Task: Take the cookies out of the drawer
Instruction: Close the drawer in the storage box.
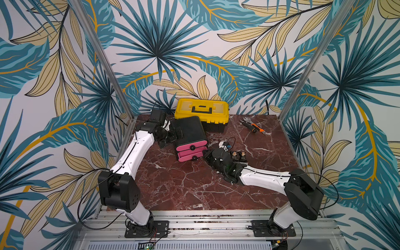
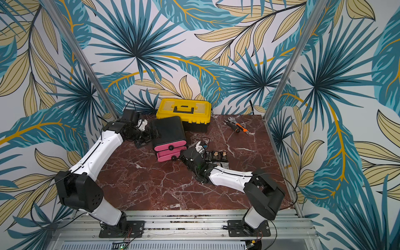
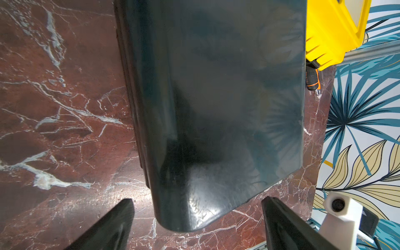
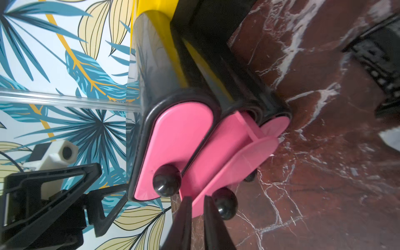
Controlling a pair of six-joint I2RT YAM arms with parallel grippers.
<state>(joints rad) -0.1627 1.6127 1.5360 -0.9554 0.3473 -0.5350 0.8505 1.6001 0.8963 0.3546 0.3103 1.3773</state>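
Nearest, on the red marble table [image 1: 184, 190]: right gripper [image 4: 197, 199], low at the front of the lower drawer [image 4: 244, 158]. Stands narrow, fingers [image 4: 184, 218] almost together with only a slit between, just beside the drawer's black knob [image 4: 225, 203]. Shows the end of the pink front in that slit in the right wrist view; cannot tell whether the pads press on it. Lower drawer part way out and skewed; upper drawer [image 4: 181, 140] flush in its black frame.

At 3 o'clock of that gripper, just beside it: the cookies [image 1: 238, 156], out on the marble, apart from the drawers. Look like small dark wrapped packets in both top views, each with a tan biscuit picture, lying flat in a short row; what looks like a paler packet [image 2: 225, 166] at their 6 o'clock edge, partly under the arm. Count unclear.

Further back, at 10 o'clock of the drawer unit [image 1: 188, 129]: left gripper [image 3: 197, 200], spread wide, one finger to each side of the unit's glossy black rear corner, neither visibly touching.

At 12 o'clock, just behind the unit: yellow toolbox [image 1: 201, 109], lid down. At 2 o'clock, well apart: orange-and-black hand tools [image 1: 253, 127].
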